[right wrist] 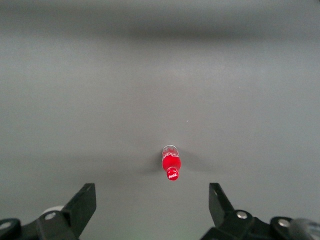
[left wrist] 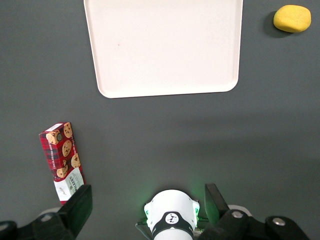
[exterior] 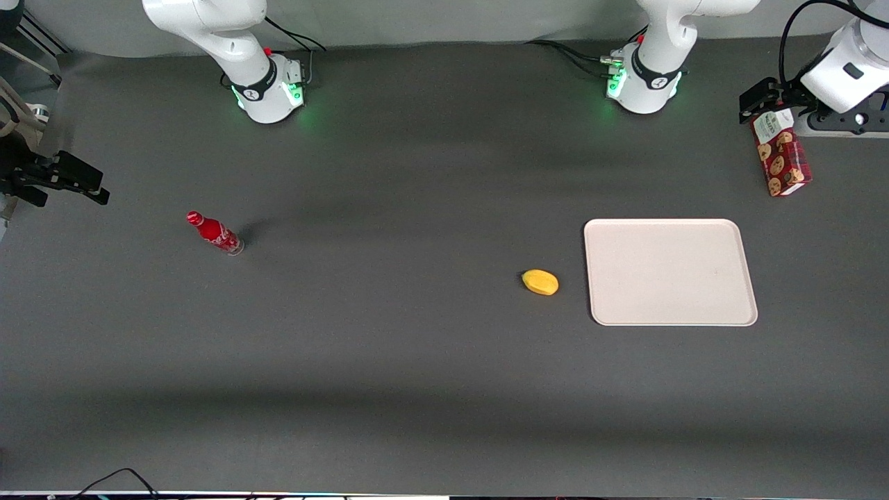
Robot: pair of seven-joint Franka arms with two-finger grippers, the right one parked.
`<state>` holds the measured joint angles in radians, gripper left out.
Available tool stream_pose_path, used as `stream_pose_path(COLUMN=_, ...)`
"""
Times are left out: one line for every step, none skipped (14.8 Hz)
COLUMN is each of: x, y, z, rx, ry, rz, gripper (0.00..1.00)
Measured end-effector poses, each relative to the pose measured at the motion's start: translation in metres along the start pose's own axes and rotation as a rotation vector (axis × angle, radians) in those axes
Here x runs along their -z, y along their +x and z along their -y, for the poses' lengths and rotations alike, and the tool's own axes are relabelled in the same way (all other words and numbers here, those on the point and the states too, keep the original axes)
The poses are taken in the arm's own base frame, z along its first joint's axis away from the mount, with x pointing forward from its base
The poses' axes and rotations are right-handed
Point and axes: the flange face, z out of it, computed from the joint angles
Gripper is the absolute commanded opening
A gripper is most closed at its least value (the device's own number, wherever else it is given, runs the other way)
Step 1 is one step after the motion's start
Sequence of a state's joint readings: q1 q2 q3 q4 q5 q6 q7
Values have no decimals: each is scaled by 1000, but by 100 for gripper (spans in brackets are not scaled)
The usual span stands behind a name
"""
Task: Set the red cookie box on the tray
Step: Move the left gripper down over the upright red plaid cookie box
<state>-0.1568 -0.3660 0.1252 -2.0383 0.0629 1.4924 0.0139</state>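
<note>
Dark grey table [exterior: 389, 361], and the box [exterior: 781, 157] lies flat near the working arm's end, farther from the front camera than the tray [exterior: 670, 271], which lies bare. Tool [left wrist: 145, 205] hangs high with fingers spread wide, holding nothing; one finger [left wrist: 77, 206] sits just over the box's white label end. Box's long axis runs along the table, so I'd expect a sideways shift, then a drop onto it

From my remote station: the gripper [exterior: 758, 104] hangs just above the flat-lying red cookie box [exterior: 781, 156], farther from the camera than the tray [exterior: 670, 272] and yellow object [exterior: 540, 282].
</note>
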Motion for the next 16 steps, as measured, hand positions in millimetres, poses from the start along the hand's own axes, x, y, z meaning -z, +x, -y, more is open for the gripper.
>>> stream_pose_path(x=0, y=3, z=0, rx=0, ry=1, rz=3, gripper=100)
stream_pose_path(x=-1, y=5, z=0, rx=0, ry=2, rz=6, gripper=100)
stream_pose_path(x=-1, y=5, z=-1, rx=0, ry=2, rz=11, gripper=100)
stream_pose_path(x=0, y=4, z=-1, rx=0, ry=2, rz=14, gripper=100)
stream_pose_path(x=1, y=4, z=-1, rx=0, ry=2, rz=15, gripper=100)
stream_pose_path(x=2, y=3, z=-1, rx=-1, ry=2, rz=15, gripper=100)
stream_pose_path(x=3, y=3, z=-2, rx=-1, ry=3, rz=16, gripper=100)
stream_pose_path(x=4, y=3, z=-2, rx=-2, ry=3, rz=17, gripper=100)
stream_pose_path(x=4, y=2, z=-2, rx=-2, ry=3, rz=22, gripper=100)
stream_pose_path(x=4, y=1, z=-2, rx=-1, ry=3, rz=32, gripper=100)
stream_pose_path(x=3, y=0, z=-2, rx=0, ry=3, rz=41, gripper=100)
stream_pose_path(x=2, y=-1, z=-1, rx=1, ry=4, rz=50, gripper=100)
stream_pose_path(x=2, y=-2, z=2, rx=5, ry=6, rz=55, gripper=100)
stream_pose_path(x=1, y=-2, z=9, rx=17, ry=11, rz=57, gripper=100)
stream_pose_path(x=1, y=-3, z=24, rx=43, ry=17, rz=58, gripper=100)
stream_pose_path(x=1, y=-4, z=46, rx=76, ry=20, rz=59, gripper=100)
